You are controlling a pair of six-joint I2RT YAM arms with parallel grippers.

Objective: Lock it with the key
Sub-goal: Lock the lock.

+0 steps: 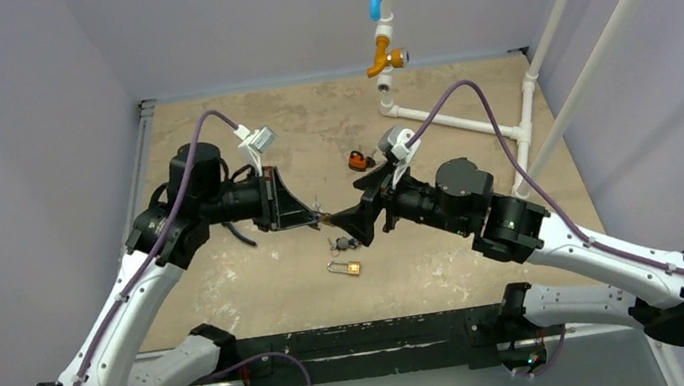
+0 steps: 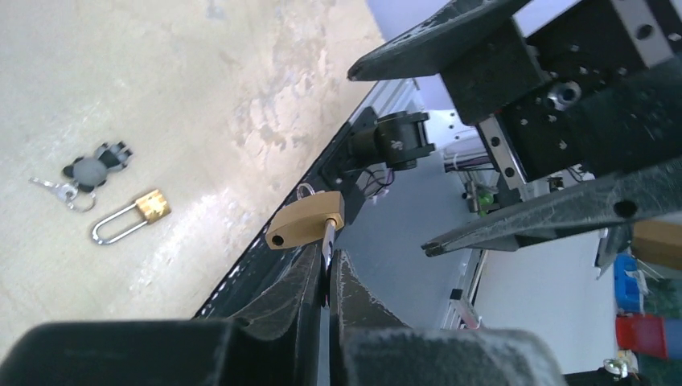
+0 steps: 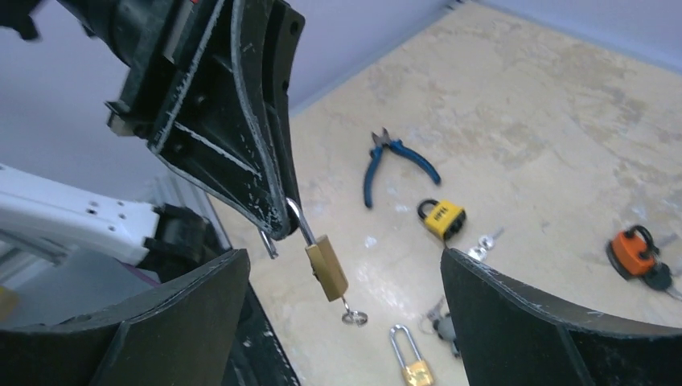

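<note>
Padlock hangs at frame centre, its shackle pinched in the closed fingers of the left gripper, leaving the key exposed below. Right gripper, spread wide and empty, flanks it, seemingly placed to grasp the key.

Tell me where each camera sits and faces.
Top external: above, behind the bases, facing down on the table; left arm and right arm show.
Left wrist: on the left arm, facing along its shut jaws at the brass padlock.
Right wrist: on the right arm, facing out between its open jaws.
Shared: both wrist views show that padlock.
</note>
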